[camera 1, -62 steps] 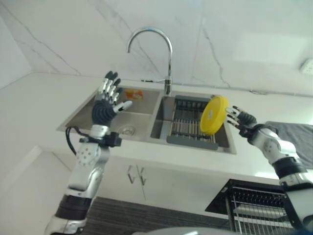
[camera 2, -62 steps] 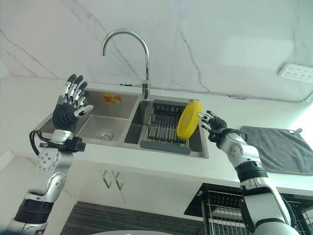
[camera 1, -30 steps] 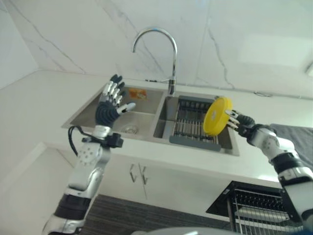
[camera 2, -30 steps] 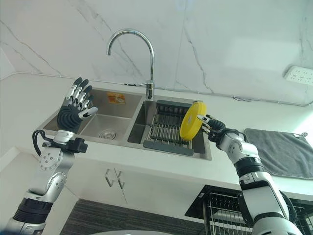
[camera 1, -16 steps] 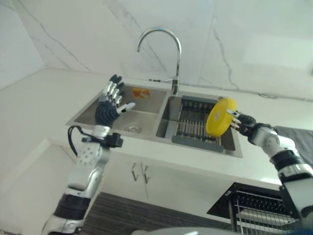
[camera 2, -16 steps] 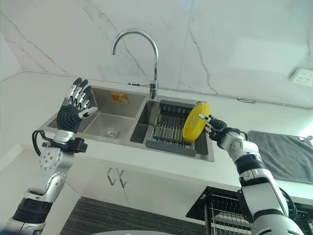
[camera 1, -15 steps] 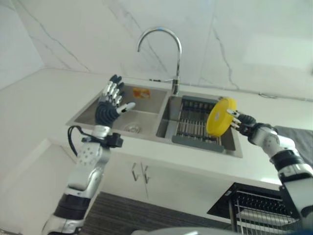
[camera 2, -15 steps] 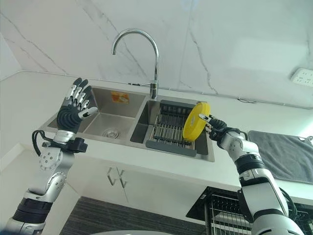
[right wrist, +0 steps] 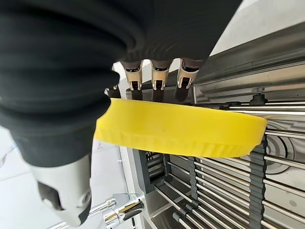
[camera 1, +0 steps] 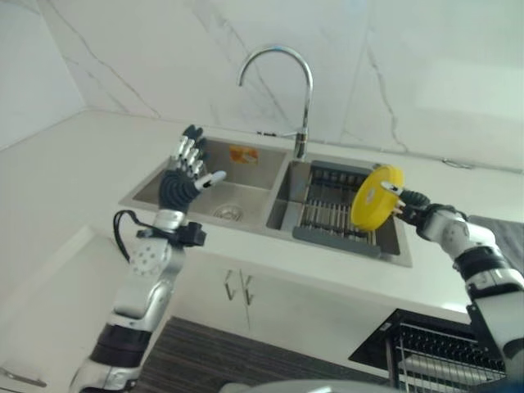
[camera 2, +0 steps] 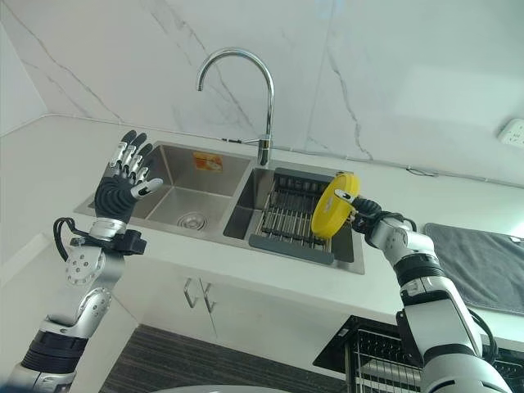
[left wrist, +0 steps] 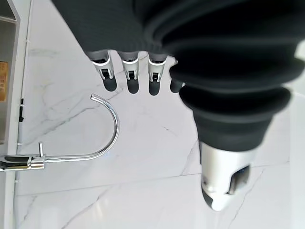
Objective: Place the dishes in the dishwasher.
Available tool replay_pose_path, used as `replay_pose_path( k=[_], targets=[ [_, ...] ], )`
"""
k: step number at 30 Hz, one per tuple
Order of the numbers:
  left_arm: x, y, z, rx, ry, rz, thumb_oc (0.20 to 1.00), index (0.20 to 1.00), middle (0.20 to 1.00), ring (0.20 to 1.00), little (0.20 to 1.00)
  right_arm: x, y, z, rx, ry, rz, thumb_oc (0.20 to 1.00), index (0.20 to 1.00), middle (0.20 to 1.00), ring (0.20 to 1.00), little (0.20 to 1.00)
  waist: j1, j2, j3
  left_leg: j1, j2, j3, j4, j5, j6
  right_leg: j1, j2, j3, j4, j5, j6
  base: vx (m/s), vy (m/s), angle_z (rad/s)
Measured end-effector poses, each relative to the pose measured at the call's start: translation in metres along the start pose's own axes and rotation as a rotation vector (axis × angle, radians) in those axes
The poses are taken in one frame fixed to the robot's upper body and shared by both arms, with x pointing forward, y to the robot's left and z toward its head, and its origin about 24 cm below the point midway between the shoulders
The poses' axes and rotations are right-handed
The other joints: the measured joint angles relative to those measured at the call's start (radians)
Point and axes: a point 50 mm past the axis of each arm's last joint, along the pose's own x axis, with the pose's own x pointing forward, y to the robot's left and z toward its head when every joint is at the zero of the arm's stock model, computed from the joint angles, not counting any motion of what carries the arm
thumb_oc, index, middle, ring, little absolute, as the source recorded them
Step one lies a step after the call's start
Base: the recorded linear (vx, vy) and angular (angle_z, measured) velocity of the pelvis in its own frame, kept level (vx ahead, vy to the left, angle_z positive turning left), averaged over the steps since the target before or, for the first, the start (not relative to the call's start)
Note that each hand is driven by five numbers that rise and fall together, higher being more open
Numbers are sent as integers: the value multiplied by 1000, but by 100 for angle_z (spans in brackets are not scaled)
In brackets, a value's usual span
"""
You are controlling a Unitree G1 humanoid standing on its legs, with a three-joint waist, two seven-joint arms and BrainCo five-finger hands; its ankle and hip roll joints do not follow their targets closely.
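Over the last couple of seconds my head camera has swung, so the whole sink has drifted across my view — the things themselves have hardly moved. What has changed is small: my right hand (camera 2: 366, 209) has moved in around the yellow plate (camera 2: 331, 205), which still stands on edge in the drying rack (camera 2: 288, 223) in the right basin of the sink (camera 1: 246, 184). That tells me the plate is still to be gripped and lifted before I carry it down to the dishwasher rack (camera 1: 434, 360) at the near right. My right hand is open around the plate's right rim — fingers (right wrist: 156, 76) behind it, thumb in front. My left hand (camera 1: 185, 168) hangs spread above the left basin, holding nothing.
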Motion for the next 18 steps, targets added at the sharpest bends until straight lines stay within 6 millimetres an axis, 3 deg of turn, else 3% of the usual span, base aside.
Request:
replay_pose_path(
  k=[18],
  targets=[
    [-1, -6, -6, -18, 36, -17, 1000, 1000, 1000, 1000, 1000, 0, -7, 6, 2, 23, -21, 1000, 1000, 1000, 1000, 1000, 7, 2, 5, 0, -1, -2, 0, 0, 0, 2, 0, -3, 0, -1, 0, 0, 0, 0]
  ],
)
